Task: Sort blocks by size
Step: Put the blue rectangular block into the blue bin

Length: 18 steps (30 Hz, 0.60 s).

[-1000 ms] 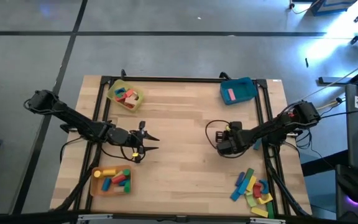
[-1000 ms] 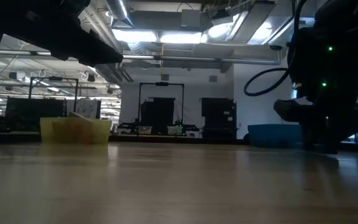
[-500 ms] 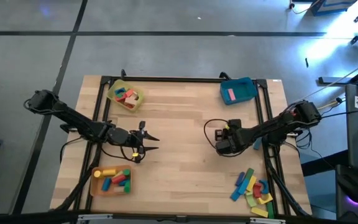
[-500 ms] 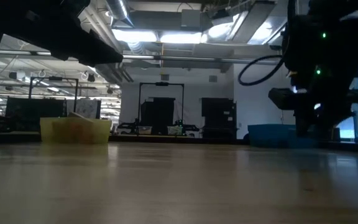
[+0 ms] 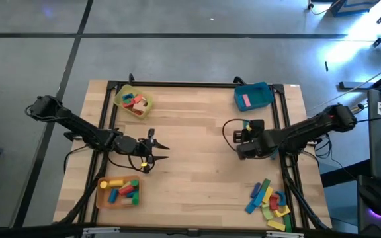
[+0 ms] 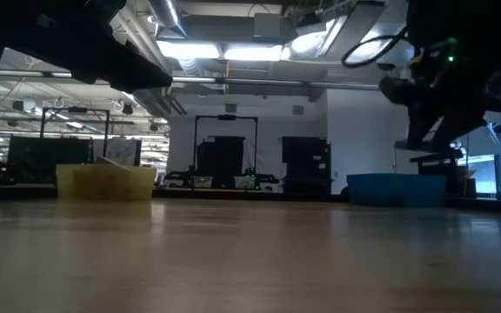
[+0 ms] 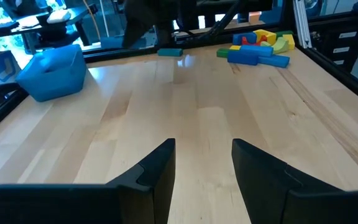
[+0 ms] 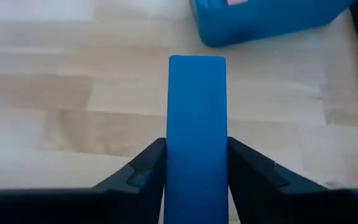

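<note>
My right gripper hangs above the table's right half, shut on a long blue bar block. Just beyond it is the blue tray, which holds a pink block. A pile of loose blocks lies flat on the table at the near right corner. My left gripper stands open over the table's left half with nothing between its fingers. In the low view my right gripper shows as a dark shape well above the tabletop. My right gripper pinches the blue bar by its two long sides, one finger on each. The bar lies along the fingers, and its free end sticks out ahead of them. The fingers slant down from above. The bar is lifted clear of the table.
A yellow tray with blocks stands at the far left. An orange tray with blocks stands at the near left. Bare wood lies between the two arms in the table's middle. A dark frame rail runs along the right edge.
My right gripper has risen from close to the tabletop with the blue bar and drifted a little toward the far edge and the blue tray. The bar is now clear of the table.
</note>
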Each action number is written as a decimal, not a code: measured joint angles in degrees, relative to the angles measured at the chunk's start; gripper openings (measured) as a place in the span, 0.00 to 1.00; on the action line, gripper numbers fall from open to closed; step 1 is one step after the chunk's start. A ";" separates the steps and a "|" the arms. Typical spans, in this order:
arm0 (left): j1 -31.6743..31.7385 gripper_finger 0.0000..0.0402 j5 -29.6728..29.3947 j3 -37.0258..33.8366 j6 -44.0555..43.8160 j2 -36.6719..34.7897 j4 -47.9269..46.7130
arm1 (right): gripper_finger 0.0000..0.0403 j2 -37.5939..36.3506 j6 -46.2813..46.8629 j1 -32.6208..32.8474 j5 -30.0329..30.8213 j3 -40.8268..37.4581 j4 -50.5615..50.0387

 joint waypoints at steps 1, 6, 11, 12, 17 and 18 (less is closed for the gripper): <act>0.00 0.36 0.00 0.00 0.00 0.00 -0.01 | 0.37 -1.01 -1.04 -0.42 0.24 0.00 0.06; 0.00 0.36 0.00 0.01 0.00 -0.01 -0.01 | 0.36 -5.46 -7.33 -4.89 0.45 0.00 0.25; 0.00 0.36 0.00 0.00 0.00 0.00 -0.03 | 0.37 -8.65 -15.91 -11.92 0.46 0.00 1.48; 0.00 0.36 0.00 0.01 0.00 -0.01 -0.02 | 0.37 -9.04 -18.01 -13.53 0.46 0.00 2.39; 0.00 0.36 0.00 0.00 0.31 0.00 -0.05 | 0.36 -9.37 -31.93 -22.95 -0.01 0.00 10.15; 0.00 0.36 0.00 0.00 0.37 0.00 -0.05 | 0.36 -9.37 -35.10 -25.10 -0.50 0.00 12.00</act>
